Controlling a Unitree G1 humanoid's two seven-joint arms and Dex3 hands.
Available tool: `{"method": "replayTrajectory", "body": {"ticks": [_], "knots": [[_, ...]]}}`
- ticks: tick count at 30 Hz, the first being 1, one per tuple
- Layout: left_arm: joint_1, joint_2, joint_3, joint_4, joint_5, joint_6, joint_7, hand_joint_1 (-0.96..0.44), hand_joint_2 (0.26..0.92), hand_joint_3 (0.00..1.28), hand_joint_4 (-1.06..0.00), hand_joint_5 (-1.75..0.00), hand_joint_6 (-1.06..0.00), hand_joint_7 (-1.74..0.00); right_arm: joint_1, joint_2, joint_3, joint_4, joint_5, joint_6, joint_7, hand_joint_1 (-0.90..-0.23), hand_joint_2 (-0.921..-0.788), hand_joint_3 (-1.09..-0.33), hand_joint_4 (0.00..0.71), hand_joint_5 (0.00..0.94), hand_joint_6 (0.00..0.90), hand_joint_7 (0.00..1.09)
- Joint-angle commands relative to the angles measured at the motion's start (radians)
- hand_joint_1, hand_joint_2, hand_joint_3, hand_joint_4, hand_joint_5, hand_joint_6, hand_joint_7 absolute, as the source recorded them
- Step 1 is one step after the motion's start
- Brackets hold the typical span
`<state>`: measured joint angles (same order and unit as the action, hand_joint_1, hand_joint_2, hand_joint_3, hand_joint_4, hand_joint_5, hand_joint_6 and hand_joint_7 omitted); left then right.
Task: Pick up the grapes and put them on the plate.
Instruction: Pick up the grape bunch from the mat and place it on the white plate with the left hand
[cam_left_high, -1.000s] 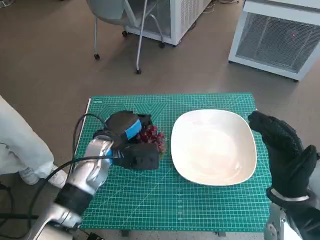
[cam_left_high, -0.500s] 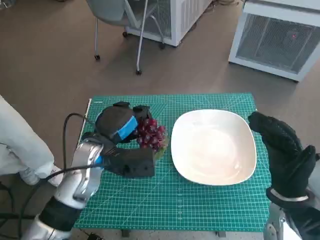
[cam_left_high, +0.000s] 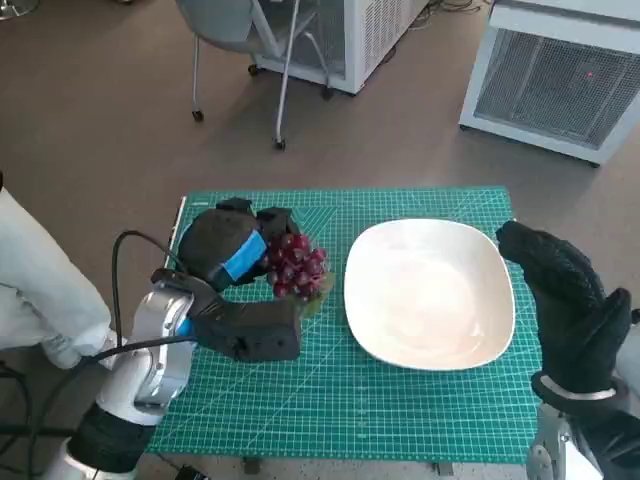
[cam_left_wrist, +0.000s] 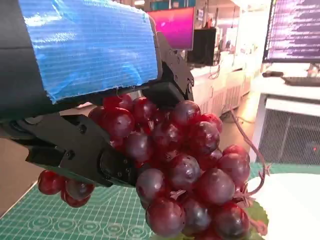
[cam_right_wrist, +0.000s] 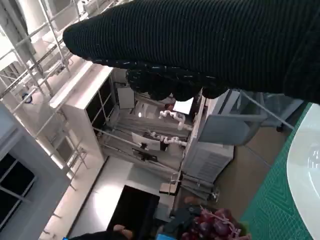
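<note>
A bunch of dark red grapes (cam_left_high: 296, 265) hangs in the grip of my left hand (cam_left_high: 228, 246), lifted off the green mat just left of the white plate (cam_left_high: 430, 295). In the left wrist view the grapes (cam_left_wrist: 185, 170) fill the middle, clamped under the blue-taped hand (cam_left_wrist: 85, 75), with a rim of the plate (cam_left_wrist: 295, 205) beyond them. My right hand (cam_left_high: 565, 300) is held in the air beside the plate's right edge, gloved and holding nothing, its fingers slightly bent. The right wrist view shows the glove (cam_right_wrist: 200, 50), the grapes (cam_right_wrist: 212, 225) far off and the plate's rim (cam_right_wrist: 305, 165).
A green cutting mat (cam_left_high: 340, 400) covers the small table. A chair on castors (cam_left_high: 250, 60) and white cabinets (cam_left_high: 560, 70) stand on the floor behind. A person's pale trouser leg (cam_left_high: 40, 290) is close at the left.
My left hand has risen off the mat with the grapes in it and drawn slightly back to the left. The right hand has stayed in place.
</note>
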<state>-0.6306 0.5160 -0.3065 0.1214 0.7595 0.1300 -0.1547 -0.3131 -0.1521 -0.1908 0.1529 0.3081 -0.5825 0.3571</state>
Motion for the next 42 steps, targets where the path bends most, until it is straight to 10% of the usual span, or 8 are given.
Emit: {"method": "replayTrajectory", "body": {"ticks": [1, 18, 42], "knots": [[-0.004, -0.013, 0.001, -0.039, 0.006, 0.002, -0.013, 0.0, 0.908, 0.02, -0.77, -1.18, -0.73, -0.94, 0.013, 0.0, 0.001, 0.013, -0.008, 0.001, -0.003, -0.484, -0.921, -0.518, 0.57, 0.001, 0.219, 0.62], [-0.17, -0.172, -0.093, -0.044, 0.036, -0.051, -0.03, 0.0, 0.918, 0.02, -0.78, -1.1, -0.65, -1.1, 0.044, 0.003, -0.001, -0.009, 0.008, -0.003, 0.001, -0.479, -0.921, -0.524, 0.569, 0.0, 0.216, 0.62], [-0.408, -0.387, -0.199, 0.373, 0.024, -0.209, 0.068, 0.0, 0.915, 0.06, -0.75, -1.13, -0.6, -1.16, 0.105, 0.005, -0.027, -0.082, -0.017, -0.001, -0.052, -0.472, -0.921, -0.525, 0.562, 0.0, 0.218, 0.63]]}}
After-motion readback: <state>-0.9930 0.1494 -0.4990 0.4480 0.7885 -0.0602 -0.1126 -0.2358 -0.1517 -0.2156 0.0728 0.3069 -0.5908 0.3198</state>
